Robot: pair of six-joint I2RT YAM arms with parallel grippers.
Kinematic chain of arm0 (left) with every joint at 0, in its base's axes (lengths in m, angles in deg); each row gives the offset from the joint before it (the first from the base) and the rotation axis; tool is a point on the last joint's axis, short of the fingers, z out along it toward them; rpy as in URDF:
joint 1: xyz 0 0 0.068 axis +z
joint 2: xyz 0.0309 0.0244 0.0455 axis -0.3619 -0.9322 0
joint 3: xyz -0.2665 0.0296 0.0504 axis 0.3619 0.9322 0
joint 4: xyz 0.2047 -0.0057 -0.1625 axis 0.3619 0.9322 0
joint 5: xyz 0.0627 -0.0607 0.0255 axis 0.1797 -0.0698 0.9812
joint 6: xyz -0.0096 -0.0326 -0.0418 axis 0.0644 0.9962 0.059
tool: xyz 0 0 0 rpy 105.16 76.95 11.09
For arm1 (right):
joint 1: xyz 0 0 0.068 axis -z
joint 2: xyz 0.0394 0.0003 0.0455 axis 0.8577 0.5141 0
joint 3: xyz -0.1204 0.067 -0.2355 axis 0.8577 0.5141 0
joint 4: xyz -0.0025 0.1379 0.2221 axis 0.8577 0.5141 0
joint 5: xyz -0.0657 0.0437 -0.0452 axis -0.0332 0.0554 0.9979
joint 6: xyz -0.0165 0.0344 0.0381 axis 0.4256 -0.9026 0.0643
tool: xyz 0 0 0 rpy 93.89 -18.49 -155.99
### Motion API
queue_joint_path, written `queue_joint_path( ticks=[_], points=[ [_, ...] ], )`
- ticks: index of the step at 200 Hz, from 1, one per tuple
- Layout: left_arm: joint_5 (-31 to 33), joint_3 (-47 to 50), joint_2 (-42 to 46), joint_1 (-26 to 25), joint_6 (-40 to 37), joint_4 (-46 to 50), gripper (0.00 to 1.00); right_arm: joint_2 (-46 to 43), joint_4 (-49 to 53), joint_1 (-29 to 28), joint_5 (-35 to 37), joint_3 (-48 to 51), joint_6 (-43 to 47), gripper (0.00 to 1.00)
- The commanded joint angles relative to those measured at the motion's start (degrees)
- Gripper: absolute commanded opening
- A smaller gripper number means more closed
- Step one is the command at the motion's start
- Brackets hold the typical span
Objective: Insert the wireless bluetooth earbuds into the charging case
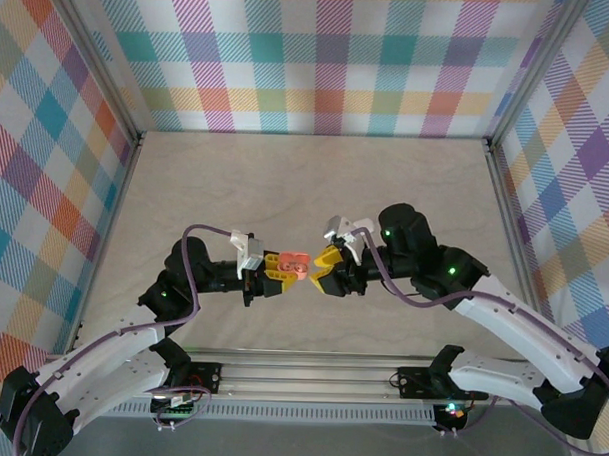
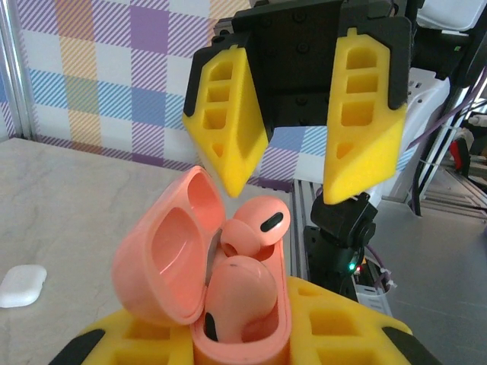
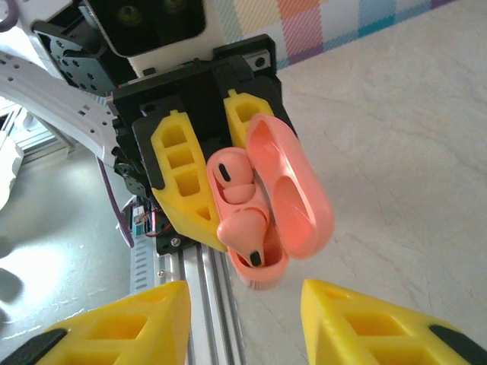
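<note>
My left gripper (image 1: 273,268) is shut on the salmon-pink charging case (image 2: 163,258), which it holds above the table with the lid swung open. Two pink wireless bluetooth earbuds are in the case. One earbud (image 2: 240,293) sits low in its well. The other earbud (image 2: 259,220) lies tilted and sticks up past the rim. In the right wrist view the case (image 3: 300,190) has the tilted earbud (image 3: 243,228) nearest me and the low earbud (image 3: 230,173) behind it. My right gripper (image 1: 324,272) faces the case a short way off, open, with nothing between its yellow fingers (image 3: 358,323).
A white pebble-shaped case (image 2: 21,285) lies on the beige table (image 1: 316,188), to the left in the left wrist view. An aluminium rail (image 1: 309,373) runs along the near edge. Plaid walls (image 1: 320,58) close the left, back and right sides.
</note>
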Motion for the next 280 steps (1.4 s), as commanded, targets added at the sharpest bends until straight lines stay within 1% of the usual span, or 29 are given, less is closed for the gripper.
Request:
queue_joint_path(
  ticks=[1, 28, 42, 48, 61, 69, 79, 87, 99, 121, 135, 152, 175, 193, 225, 257, 280],
  points=[
    [-0.58, -1.86, -0.39, 0.16, 0.22, -3.00, 0.00, -0.57, 3.72, 1.75, 1.89, -4.39, -2.44, 0.43],
    [-1.01, -2.16, -0.94, 0.06, 0.27, -3.60, 0.00, 2.23, 5.17, 4.47, -1.34, -7.03, -5.32, 0.43],
    [-0.93, -2.29, -1.04, 0.06, 0.33, -3.23, 0.00, 3.09, 3.79, 4.61, -2.66, -6.74, -6.48, 0.46],
    [-0.91, -2.30, -0.96, -0.03, 0.29, -3.21, 0.00, 3.38, 3.30, 4.61, -1.62, -6.48, -7.49, 0.48],
    [-1.07, -2.23, -0.95, -0.12, 0.36, -3.30, 0.00, 4.49, 3.87, 4.97, 3.19, -6.44, -9.60, 0.49],
    [-1.14, -2.14, -0.91, -0.25, 0.31, -3.26, 0.00, 5.58, 4.81, 6.15, 4.63, -6.81, -11.13, 0.48],
    [-1.22, -2.04, -0.86, -0.38, 0.19, -3.21, 0.00, 7.24, 5.68, 8.10, 4.72, -7.44, -14.00, 0.45],
    [-1.17, -1.95, -0.76, -0.47, 0.02, -3.25, 0.00, 8.54, 5.93, 10.01, 3.59, -7.67, -16.44, 0.43],
    [-0.99, -1.94, -0.63, -0.56, -0.08, -3.04, 0.00, 9.37, 4.20, 11.77, -0.94, -7.15, -18.17, 0.42],
    [0.38, -2.20, -0.29, -0.56, -0.62, -0.89, 0.00, 5.05, -3.82, 11.82, -6.05, -2.34, -19.46, 0.43],
    [1.41, -2.12, -0.16, -0.56, -0.72, -0.17, 0.00, 1.30, -6.61, 10.50, -5.48, 0.09, -18.42, 0.43],
    [2.09, -2.11, -0.62, -0.56, -0.96, -0.04, 0.00, -0.99, -4.45, 5.64, -1.04, -0.07, -13.97, 0.43],
    [1.70, -2.64, -1.68, -0.56, -1.28, 0.13, 0.00, 0.92, 1.47, -2.73, 8.22, -3.87, -7.85, 0.41],
    [1.65, -2.64, -1.91, -0.55, -1.28, -0.03, 0.00, 3.47, 4.03, -5.97, 12.63, -6.50, -5.43, 0.39],
    [1.58, -2.64, -1.42, -0.57, -0.92, 0.12, 0.00, 7.53, 7.07, -7.40, 15.83, -9.64, -3.28, 0.37],
    [1.84, -2.47, -0.86, -0.58, -0.87, 0.48, 0.00, 8.25, 8.16, -7.47, 17.95, -9.65, -2.33, 0.35],
    [1.84, -2.47, -1.02, -0.62, -1.09, 0.39, 0.00, 7.89, 8.62, -7.42, 17.74, -9.64, -2.13, 0.35]
  ],
)
